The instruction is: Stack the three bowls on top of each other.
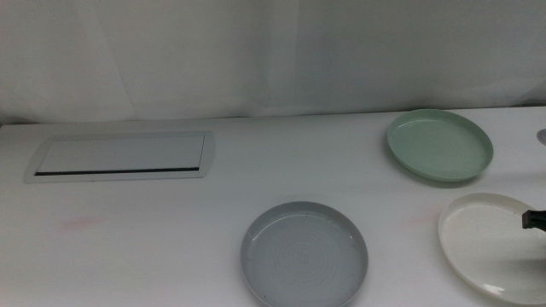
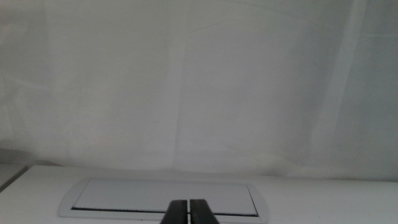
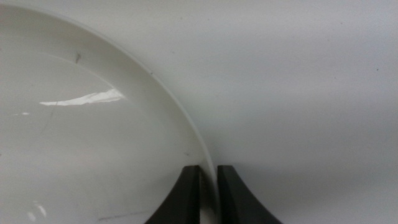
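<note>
Three bowls lie apart on the white table. The grey bowl [image 1: 304,254] is front centre, the pale mint green bowl [image 1: 439,145] back right, the speckled off-white bowl [image 1: 490,243] front right. My right gripper [image 1: 533,219] comes in at the right edge, over the off-white bowl's right side. In the right wrist view its jaws [image 3: 209,171] stand close together astride the rim of that bowl [image 3: 93,143], one inside and one outside. My left gripper [image 2: 189,202] is out of the middle view and shut on nothing, facing the panel.
A flat white rectangular panel [image 1: 119,156] with a dark slot lies at the back left, also in the left wrist view [image 2: 165,196]. A white curtain closes off the table's far edge. A small dark object [image 1: 542,135] peeks in at the right edge.
</note>
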